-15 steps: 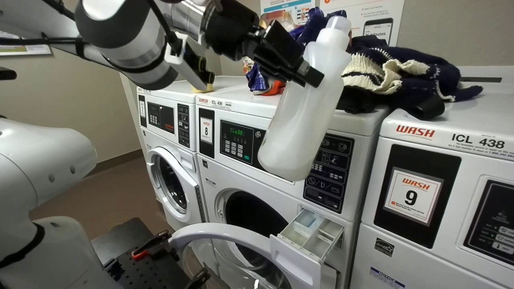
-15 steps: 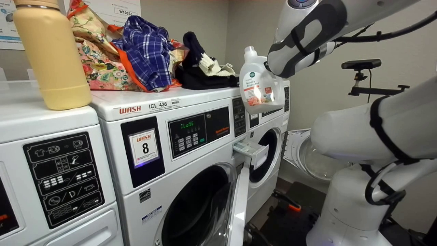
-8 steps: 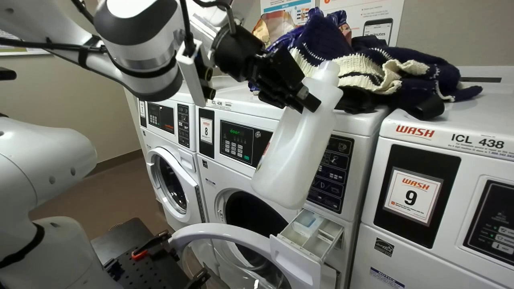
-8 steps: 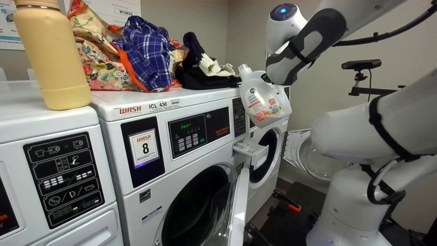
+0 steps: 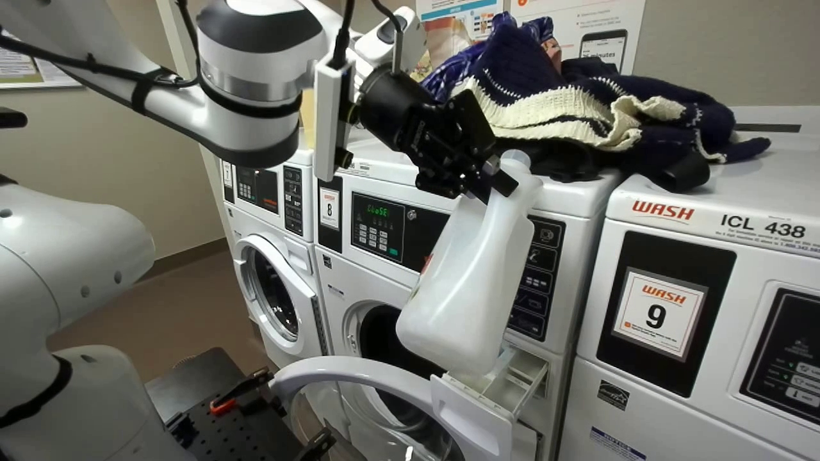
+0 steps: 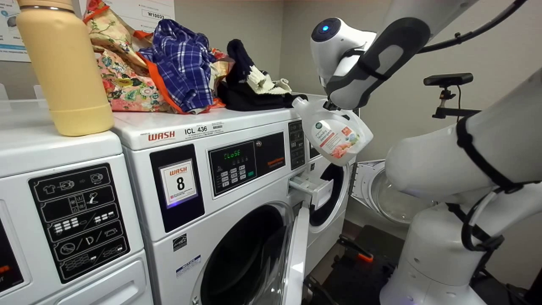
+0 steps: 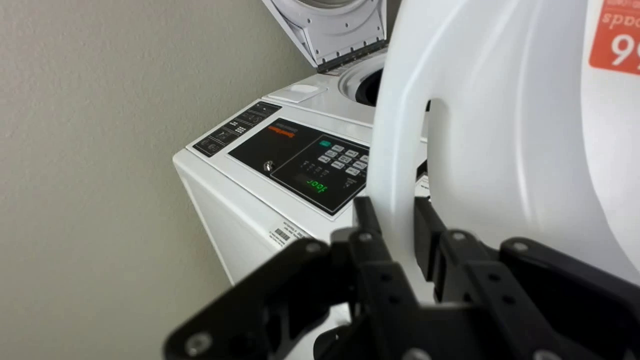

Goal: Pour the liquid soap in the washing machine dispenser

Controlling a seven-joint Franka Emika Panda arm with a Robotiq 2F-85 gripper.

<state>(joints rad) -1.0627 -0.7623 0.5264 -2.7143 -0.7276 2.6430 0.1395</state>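
Observation:
The liquid soap, a white translucent jug, hangs in the air in front of the washer; it shows in both exterior views (image 5: 467, 294) (image 6: 336, 133) and in the wrist view (image 7: 480, 150). My gripper (image 5: 494, 181) is shut on its handle, with one finger on each side in the wrist view (image 7: 391, 212). The jug is tilted, neck higher than base, neck leaning left in an exterior view. The washing machine dispenser (image 5: 471, 413) is pulled out, partly hidden behind the jug's base; it also shows below the jug's neck (image 6: 322, 195). The washing machine (image 5: 378, 282) stands behind.
The washer's round door (image 5: 346, 368) stands open below the drawer. Dark knitted clothes (image 5: 615, 109) and a floral bag (image 6: 127, 76) lie on the washer. A tan bottle (image 6: 67, 80) stands nearby. A washer with a red 9 sticker (image 5: 656, 314) adjoins it.
My gripper has lowered with the jug, and the jug has tilted more, its neck leaning further left and its base swinging right in an exterior view. The drawer has not moved.

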